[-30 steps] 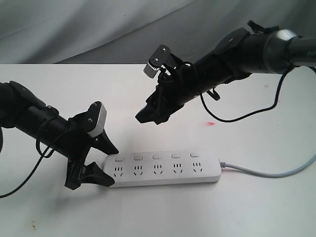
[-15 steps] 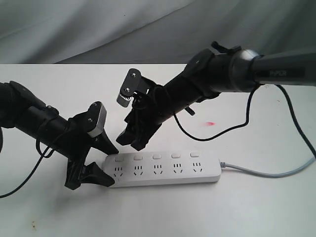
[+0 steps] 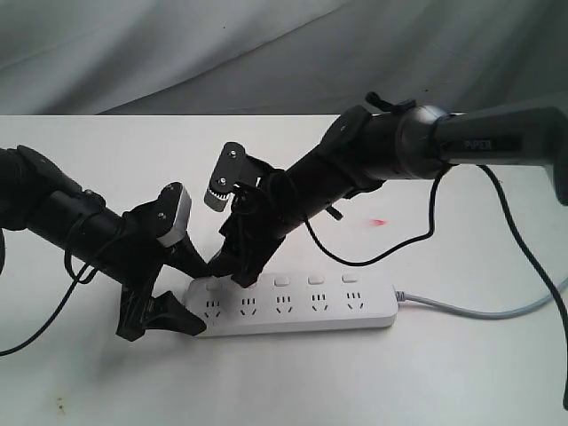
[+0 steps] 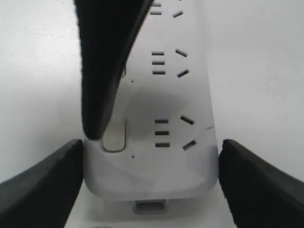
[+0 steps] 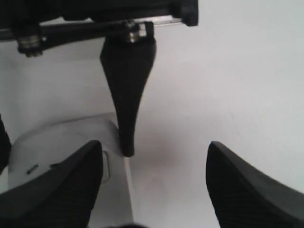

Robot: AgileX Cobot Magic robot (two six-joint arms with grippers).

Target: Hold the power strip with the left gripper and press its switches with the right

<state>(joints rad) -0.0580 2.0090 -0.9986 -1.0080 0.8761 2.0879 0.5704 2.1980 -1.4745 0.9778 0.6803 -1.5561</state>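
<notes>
The white power strip [image 3: 293, 308] lies flat on the table, its grey cord [image 3: 484, 311] running off to the right. My left gripper [image 3: 188, 295] straddles the strip's left end, and in the left wrist view both black jaws of the left gripper [image 4: 151, 187] press against the sides of the power strip [image 4: 166, 95]. My right gripper [image 3: 228, 272] hangs open over that same end. One of its fingers [image 4: 102, 71] rests at the edge of the first switch [image 4: 114, 137]. The last three switches [image 3: 282, 280] show uncovered. In the right wrist view the right gripper [image 5: 154, 190] has wide-apart jaws above the strip [image 5: 57, 137].
A small red mark [image 3: 379, 222] is on the white table [image 3: 426, 382] behind the strip. Grey cloth [image 3: 177, 53] hangs along the back. A black cable [image 3: 399, 248] loops from the right arm above the strip. The left gripper's upper finger [image 5: 126, 95] sits close beside the right gripper.
The right arm has swung down and to the left, from above the table's middle to the strip's left end. The left gripper and the strip have not moved.
</notes>
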